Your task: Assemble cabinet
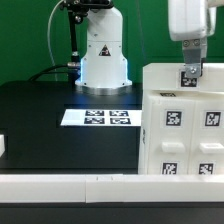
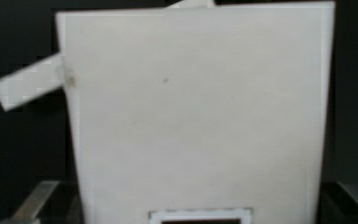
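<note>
The pincer (image 1: 187, 72) stands at the top edge of the cabinet (image 1: 180, 125), its fingers (image 2: 43, 200) spread wide on either side of the white body directly below; whether they actually press it, I cannot tell. To do this well, keep centred and level, squeeze squarely, avoid tilting. No readable writing: only black-and-white square tags (image 1: 170, 119) and the marker board (image 1: 98, 117) on the tabletop (image 1: 40, 110).
</note>
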Tool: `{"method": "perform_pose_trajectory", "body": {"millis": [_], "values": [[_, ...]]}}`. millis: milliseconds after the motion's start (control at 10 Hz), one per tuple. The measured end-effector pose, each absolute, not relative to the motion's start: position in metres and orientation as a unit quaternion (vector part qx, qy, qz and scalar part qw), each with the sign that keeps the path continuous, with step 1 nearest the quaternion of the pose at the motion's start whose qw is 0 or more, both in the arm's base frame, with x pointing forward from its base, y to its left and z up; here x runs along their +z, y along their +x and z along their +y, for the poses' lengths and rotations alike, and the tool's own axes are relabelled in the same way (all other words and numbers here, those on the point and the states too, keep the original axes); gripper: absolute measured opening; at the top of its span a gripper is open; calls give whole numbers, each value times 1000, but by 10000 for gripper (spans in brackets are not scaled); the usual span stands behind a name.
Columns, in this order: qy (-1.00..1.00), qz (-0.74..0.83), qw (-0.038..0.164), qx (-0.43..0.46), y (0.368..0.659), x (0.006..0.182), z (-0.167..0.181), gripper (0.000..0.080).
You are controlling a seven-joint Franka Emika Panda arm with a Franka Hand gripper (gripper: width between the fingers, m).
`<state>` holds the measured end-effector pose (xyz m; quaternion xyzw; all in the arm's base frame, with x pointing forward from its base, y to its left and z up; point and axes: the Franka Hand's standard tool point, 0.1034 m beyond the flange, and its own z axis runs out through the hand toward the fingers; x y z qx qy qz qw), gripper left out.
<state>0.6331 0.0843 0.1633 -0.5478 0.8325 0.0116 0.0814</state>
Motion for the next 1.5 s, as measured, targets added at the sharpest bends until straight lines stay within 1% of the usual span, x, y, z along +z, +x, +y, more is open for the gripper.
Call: {"method": "perform_pose_trajectory", "body": {"millis": [200, 300, 400, 500, 600, 700, 800, 1000, 1100, 1300, 1400, 1500], "values": [[-557, 826, 81, 11, 633, 163, 84, 561], [-575, 814, 81, 9, 633, 163, 84, 752], [-599, 797, 79, 11, 632, 165, 82, 752], [-623, 778, 86, 6, 635, 174, 81, 789], [-675, 732, 94, 1, 638, 188, 81, 797], [-730, 676, 99, -9, 641, 195, 82, 797], [-780, 617, 102, -18, 643, 199, 86, 796], [-828, 552, 98, -26, 642, 197, 84, 796], [-855, 508, 95, -32, 642, 196, 84, 796], [-950, 298, 82, -55, 647, 197, 84, 796], [-972, 218, 75, -51, 645, 196, 90, 796], [-984, 160, 63, -43, 640, 195, 93, 796]]}}
